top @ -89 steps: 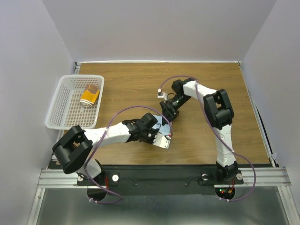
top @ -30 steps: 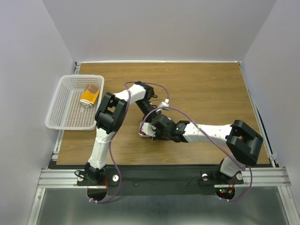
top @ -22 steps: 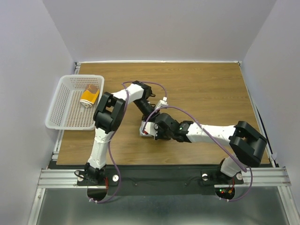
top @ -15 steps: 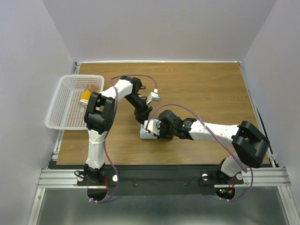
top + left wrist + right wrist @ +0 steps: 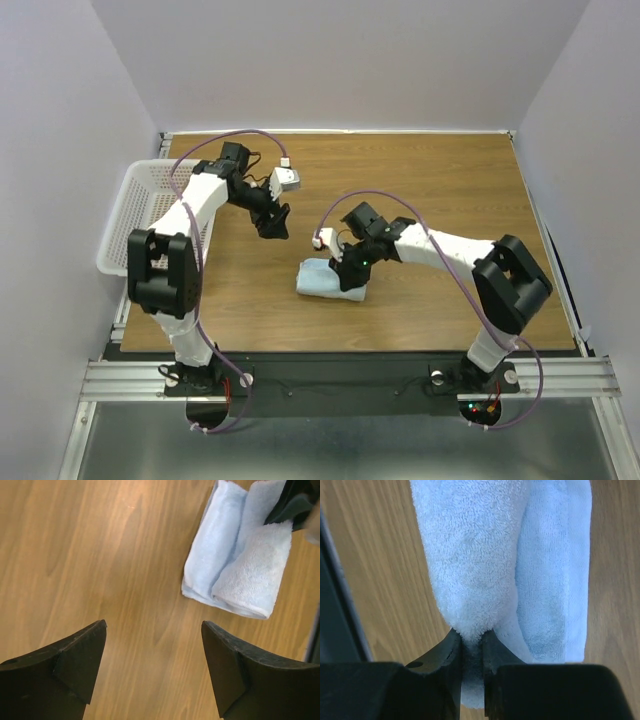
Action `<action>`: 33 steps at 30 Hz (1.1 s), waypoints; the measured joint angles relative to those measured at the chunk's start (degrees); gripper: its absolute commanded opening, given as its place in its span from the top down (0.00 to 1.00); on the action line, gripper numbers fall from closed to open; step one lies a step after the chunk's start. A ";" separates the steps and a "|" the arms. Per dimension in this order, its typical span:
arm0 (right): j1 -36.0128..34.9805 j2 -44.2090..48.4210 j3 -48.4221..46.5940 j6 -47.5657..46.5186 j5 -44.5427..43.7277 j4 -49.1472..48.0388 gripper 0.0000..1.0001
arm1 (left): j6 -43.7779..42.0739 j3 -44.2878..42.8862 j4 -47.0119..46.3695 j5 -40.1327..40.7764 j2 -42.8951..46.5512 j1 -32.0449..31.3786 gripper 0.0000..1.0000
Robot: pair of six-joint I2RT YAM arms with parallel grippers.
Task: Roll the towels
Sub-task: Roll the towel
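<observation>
Basket [image 5: 120,225] far left, left hand [image 5: 153,626] spread wide above table [image 5: 450,180]; right hand [image 5: 470,647] pinching blue towel [image 5: 322,278]

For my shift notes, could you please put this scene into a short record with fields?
blue towel: loosely rolled, lying on the table
right pincer: shut on a fold of the blue towel
left pincer: open, empty, above bare table, apart from the towel
basket: white, at the table's left edge, partly hidden by the left arm
</observation>
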State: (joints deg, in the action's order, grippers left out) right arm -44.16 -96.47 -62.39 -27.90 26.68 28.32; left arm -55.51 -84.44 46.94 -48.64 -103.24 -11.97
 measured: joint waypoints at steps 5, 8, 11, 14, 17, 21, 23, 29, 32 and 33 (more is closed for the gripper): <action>5.57 -7.21 -7.28 1.79 10.91 6.56 0.99 | 1.29 11.21 -10.05 4.17 12.50 -0.31 0.11; 8.26 -11.34 -10.71 1.86 16.61 10.10 0.99 | -0.28 19.54 -15.78 7.58 22.69 -1.53 0.10; 9.77 -14.99 -13.57 1.55 21.38 13.35 0.99 | -2.27 27.08 -20.00 12.28 29.88 -6.01 0.10; 10.88 -18.69 -15.89 0.98 25.46 16.26 0.99 | -4.22 36.11 -24.09 17.31 36.74 -16.63 0.07; 12.07 -21.66 -17.51 0.22 28.59 19.17 0.99 | -5.14 42.45 -27.04 21.33 39.95 -25.92 0.07; 13.00 -24.06 -19.58 -0.79 31.08 22.38 0.99 | -5.46 44.35 -31.34 26.47 38.45 -32.70 0.07; 13.07 -24.30 -20.04 -1.09 31.67 23.23 0.99 | -5.55 44.35 -33.62 27.71 36.87 -34.34 0.08; 13.07 -24.33 -20.39 -2.38 32.24 24.90 0.97 | -6.47 44.35 -39.45 31.63 29.46 -37.42 0.20; 13.07 -24.33 -20.39 -2.84 32.28 25.44 0.92 | -6.38 44.35 -41.05 33.35 25.29 -37.55 0.35; 13.07 -24.33 -20.39 -2.97 32.26 25.55 0.87 | -6.36 44.35 -41.40 33.73 23.74 -37.55 0.41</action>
State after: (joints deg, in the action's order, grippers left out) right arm -31.09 -120.79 -82.78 -30.87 58.94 53.87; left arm -61.87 -40.10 5.54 -14.92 -79.50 -49.52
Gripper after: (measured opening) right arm 0.206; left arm 0.700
